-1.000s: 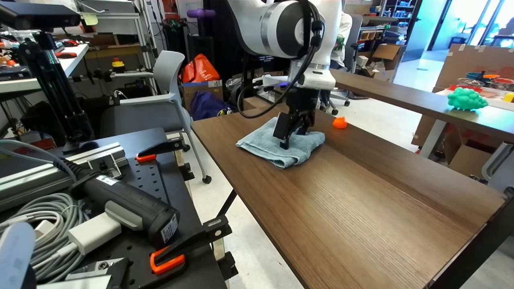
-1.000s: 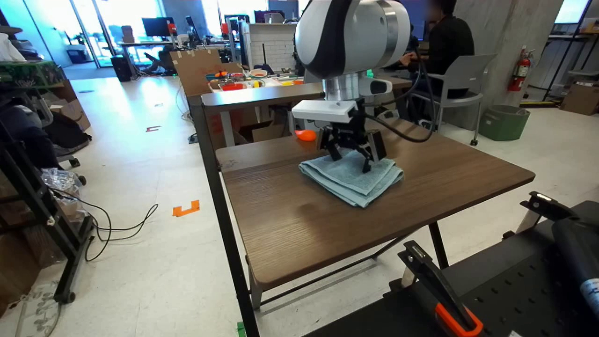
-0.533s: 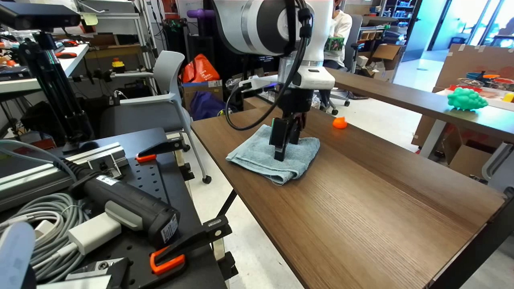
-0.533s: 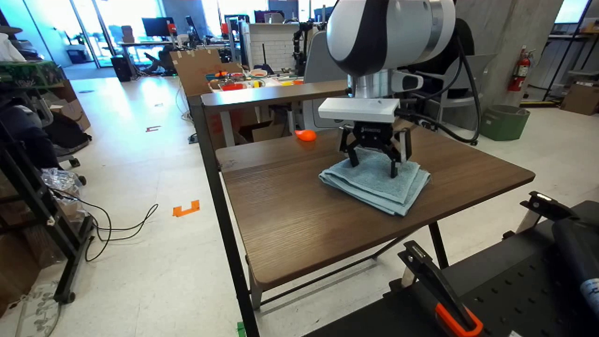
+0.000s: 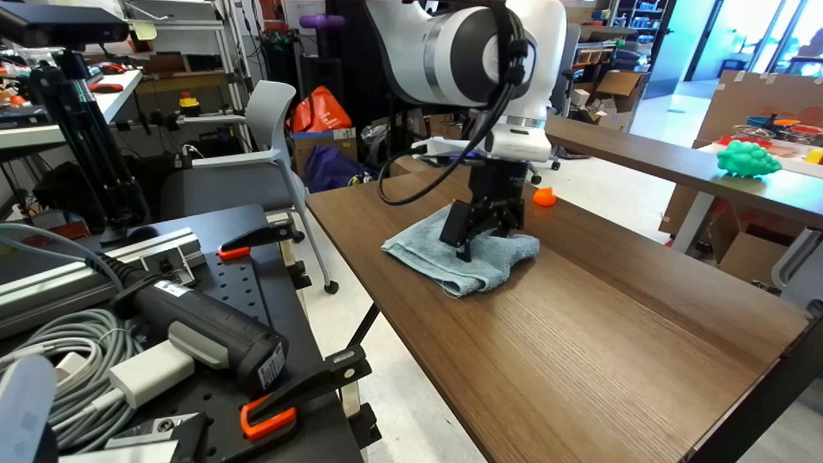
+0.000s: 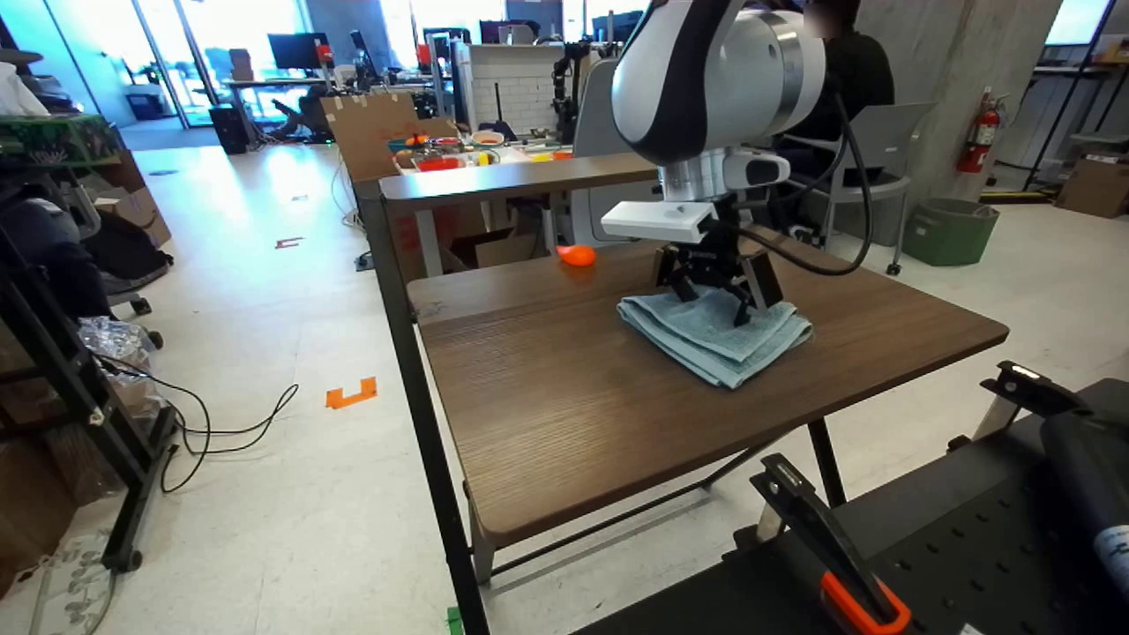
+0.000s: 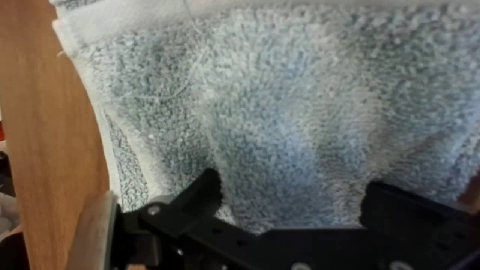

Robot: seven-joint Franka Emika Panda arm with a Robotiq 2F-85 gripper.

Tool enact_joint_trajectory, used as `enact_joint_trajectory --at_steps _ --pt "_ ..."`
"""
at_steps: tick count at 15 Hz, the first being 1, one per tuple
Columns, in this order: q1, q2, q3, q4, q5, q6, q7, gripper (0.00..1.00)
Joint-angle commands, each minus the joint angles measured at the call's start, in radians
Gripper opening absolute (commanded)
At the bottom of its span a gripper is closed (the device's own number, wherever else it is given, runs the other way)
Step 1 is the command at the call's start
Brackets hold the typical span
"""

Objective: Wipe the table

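Observation:
The table has a dark brown wood-grain top in both exterior views [image 5: 578, 360] [image 6: 547, 441], and a strip of it shows in the wrist view [image 7: 56, 131]. A folded light-blue towel lies on it in both exterior views [image 5: 421, 241] [image 6: 688, 353] and fills most of the wrist view [image 7: 262, 93]. My gripper is over the towel in both exterior views [image 5: 482, 243] [image 6: 714, 309], tilted, with its fingertips down on the cloth. In the wrist view the gripper [image 7: 290, 189] has its two fingers spread wide, with flat, slightly wrinkled towel between them.
A small orange object [image 5: 544, 197] sits near the table's far edge. A raised brown tabletop [image 5: 643, 161] behind bears a green bumpy object [image 5: 748, 158]. A black cart with orange-handled clamps [image 5: 305, 392] and a dark handheld tool [image 5: 206, 328] stands alongside the table.
The towel and gripper have slid together across the table, towards the cart and rightward in the exterior views, then slightly back. The gripper stood more upright half a second ago and is tilted now.

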Motion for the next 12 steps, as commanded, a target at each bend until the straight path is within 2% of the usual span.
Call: enact_joint_trajectory --at_steps 1,8,9,10,12 --pt "-0.06 0.19 -0.021 0.216 0.034 -0.024 0.12 1.0" --pt "-0.178 0.335 -0.042 0.465 0.092 -0.04 0.362 1.0" --pt "-0.185 0.326 -0.035 0.479 0.107 -0.057 0.404 1.0" --pt "-0.17 0.206 -0.028 0.371 0.069 -0.046 0.336 1.0" --pt "-0.183 0.227 -0.027 0.412 0.077 -0.068 0.378 1.0"
